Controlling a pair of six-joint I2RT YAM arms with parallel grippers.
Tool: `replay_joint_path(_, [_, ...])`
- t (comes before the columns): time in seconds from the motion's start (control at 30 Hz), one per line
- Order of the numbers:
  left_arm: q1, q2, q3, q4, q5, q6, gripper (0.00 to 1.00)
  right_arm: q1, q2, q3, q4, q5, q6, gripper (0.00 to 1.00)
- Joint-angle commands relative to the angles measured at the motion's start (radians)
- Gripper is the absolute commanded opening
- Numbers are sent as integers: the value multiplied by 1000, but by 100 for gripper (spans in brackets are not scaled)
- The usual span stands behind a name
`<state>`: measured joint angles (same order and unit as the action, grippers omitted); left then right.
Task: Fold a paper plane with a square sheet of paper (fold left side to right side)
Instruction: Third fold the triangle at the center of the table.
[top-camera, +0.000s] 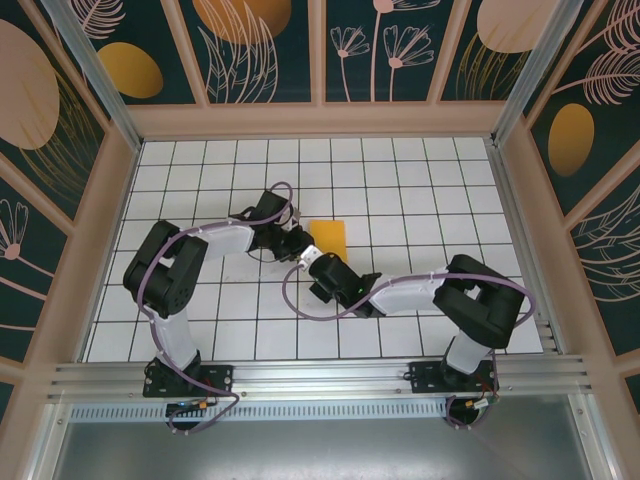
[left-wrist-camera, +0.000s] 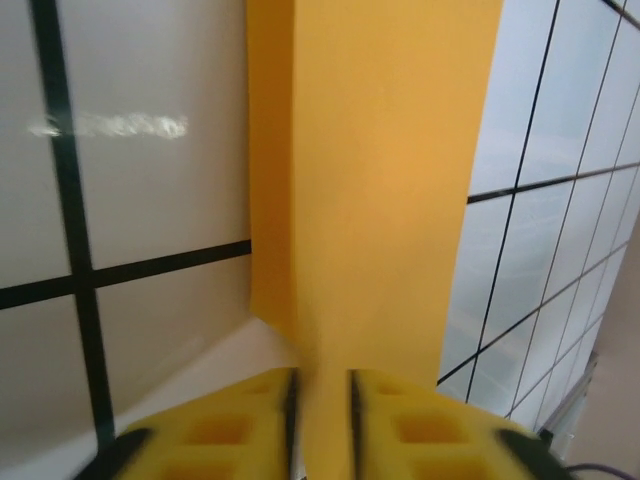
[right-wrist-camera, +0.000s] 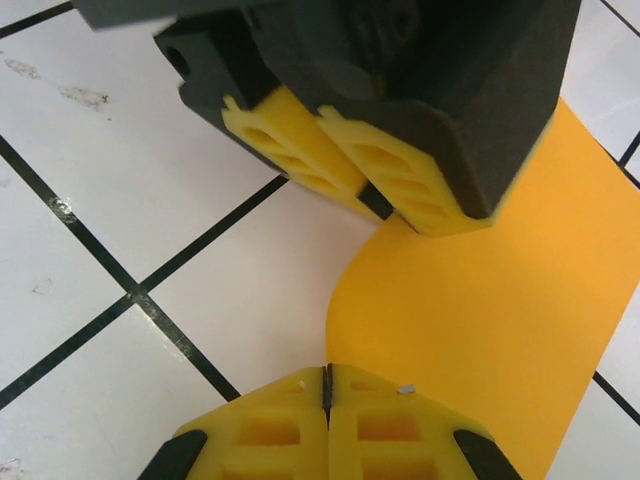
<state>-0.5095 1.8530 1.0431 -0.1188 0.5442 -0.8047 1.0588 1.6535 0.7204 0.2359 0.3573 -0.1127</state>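
**A:** A white tiled table, ruled with dark grid lines and walled by leaf-patterned panels, is seen from above. Where is the thin orange-yellow sheet of paper found?

**B:** It is found near the table's middle. It is near the left gripper, which is open by a narrow slit. Part of it is raised off the tiles in a curve.

**A:** And the right gripper?

**B:** It is pressed fully closed at the sheet's curved near edge. Whether paper is nipped inside cannot be told.

**A:** How much is judged done?

**B:** The left-to-right fold is judged to be in hand. A narrow oblong is shown from above, but no flattened crease is seen. The pointed folds are all left to be made.
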Motion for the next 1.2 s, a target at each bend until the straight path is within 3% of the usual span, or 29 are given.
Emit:
replay_joint_path(0.0, [20,-75,40,-100,-56,58,33,-11,-34,11,-24,-60,35,0])
replay_joint_path(0.13, [60,-130,43,-137,-71,80,39,-20,-39,2,-24,-85,47,0])
replay_joint_path(0.27, [65,-127,62,-97,-26,82,34,-23,-38,0,-23,-102,64,0])
replay_joint_path(0.53, [37,65,216,-61,65,120,28,-28,-13,9,-18,-115,96,0])
replay_joint_path(0.73, [16,217,330,-83,68,145,27,-40,-6,16,-18,-147,114,0])
replay_joint_path(1.17, [-7,327,354,-137,5,191,23,-153,-21,53,-55,-380,155,0])
